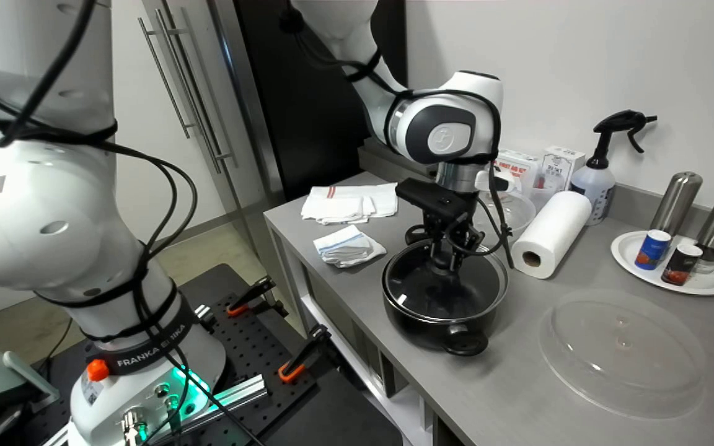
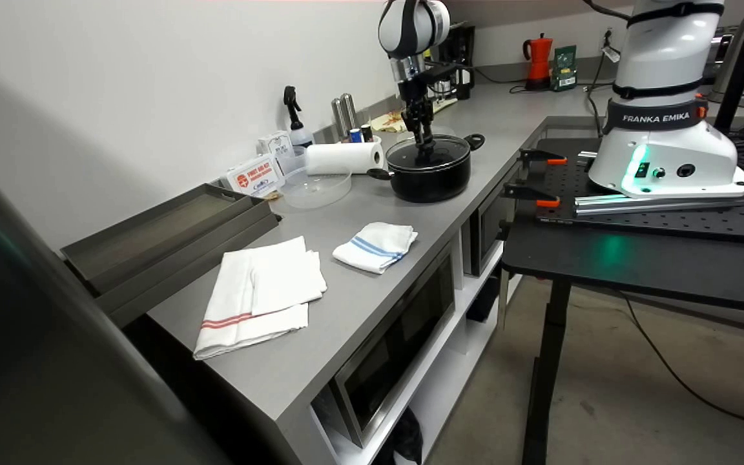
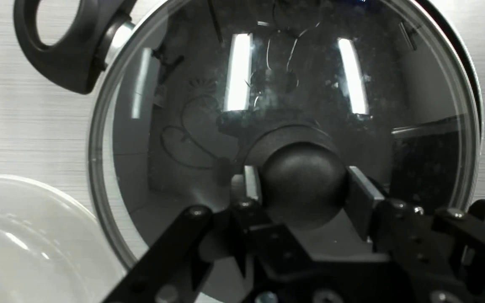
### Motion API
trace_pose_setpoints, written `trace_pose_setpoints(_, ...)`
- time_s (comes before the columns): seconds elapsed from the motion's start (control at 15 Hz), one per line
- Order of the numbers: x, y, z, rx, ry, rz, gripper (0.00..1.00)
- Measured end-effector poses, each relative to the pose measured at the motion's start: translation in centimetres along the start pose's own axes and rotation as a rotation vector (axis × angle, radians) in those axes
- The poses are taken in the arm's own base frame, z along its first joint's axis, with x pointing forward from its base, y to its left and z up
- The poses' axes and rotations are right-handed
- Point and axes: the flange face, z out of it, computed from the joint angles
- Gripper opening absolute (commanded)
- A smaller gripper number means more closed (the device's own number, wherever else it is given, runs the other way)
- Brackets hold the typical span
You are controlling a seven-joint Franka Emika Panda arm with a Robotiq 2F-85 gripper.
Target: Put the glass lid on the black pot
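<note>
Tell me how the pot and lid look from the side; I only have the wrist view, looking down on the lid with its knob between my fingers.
Observer: In an exterior view, the outer wall of the black pot shows under the rim of the glass lid; whether the lid is fully seated, I can't tell.
Operator: Understood. What lies close by, out of my sight?
Observer: A paper-towel roll lies on its side on the counter, on the side of the pot toward the wall.
Operator: And what else am I missing around there?
Observer: A folded white cloth with blue stripes lies apart from the pot.
</note>
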Motion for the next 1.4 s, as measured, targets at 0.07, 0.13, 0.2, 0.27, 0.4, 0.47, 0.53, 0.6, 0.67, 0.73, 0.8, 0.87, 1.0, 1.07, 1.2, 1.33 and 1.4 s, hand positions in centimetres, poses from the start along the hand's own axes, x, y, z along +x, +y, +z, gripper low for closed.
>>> trace_pose_setpoints(0.07, 0.00, 0.00, 0.00, 0.000, 0.000, 0.000, 0.26)
trace_pose_setpoints(0.13, 0.00, 0.00, 0.00, 0.000, 0.000, 0.000, 0.26)
trace_pose_setpoints(0.2, 0.01, -0.01, -0.02, 0.000, 0.000, 0.000, 0.26)
trace_pose_setpoints(0.27, 0.03, -0.02, -0.05, 0.000, -0.001, 0.000, 0.26)
trace_pose_setpoints(0.4, 0.04, -0.05, -0.06, 0.000, -0.001, -0.001, 0.26)
trace_pose_setpoints(0.47, 0.04, -0.10, -0.05, 0.000, -0.002, -0.002, 0.26)
trace_pose_setpoints(0.53, 0.03, -0.14, -0.02, 0.001, -0.002, -0.003, 0.26)
trace_pose_setpoints(0.6, 0.00, -0.19, 0.01, 0.001, -0.003, -0.003, 0.26)
trace_pose_setpoints(0.67, -0.01, -0.21, 0.02, 0.001, -0.003, -0.004, 0.26)
trace_pose_setpoints(0.73, -0.03, -0.23, 0.03, 0.001, -0.004, -0.004, 0.26)
trace_pose_setpoints(0.8, -0.05, -0.26, 0.03, 0.001, -0.004, -0.005, 0.26)
trace_pose_setpoints(0.87, -0.07, -0.29, 0.05, 0.002, -0.004, -0.005, 0.26)
trace_pose_setpoints(1.0, -0.14, -0.38, 0.08, 0.002, -0.006, -0.007, 0.26)
trace_pose_setpoints(1.07, -0.17, -0.43, 0.10, 0.003, -0.006, -0.007, 0.26)
trace_pose_setpoints(1.2, -0.28, -0.57, 0.22, 0.004, -0.010, -0.010, 0.26)
trace_pose_setpoints(1.33, -0.43, -0.73, 0.35, 0.005, -0.013, -0.012, 0.26)
trace_pose_setpoints(1.4, -0.48, -0.81, 0.41, 0.006, -0.014, -0.014, 0.26)
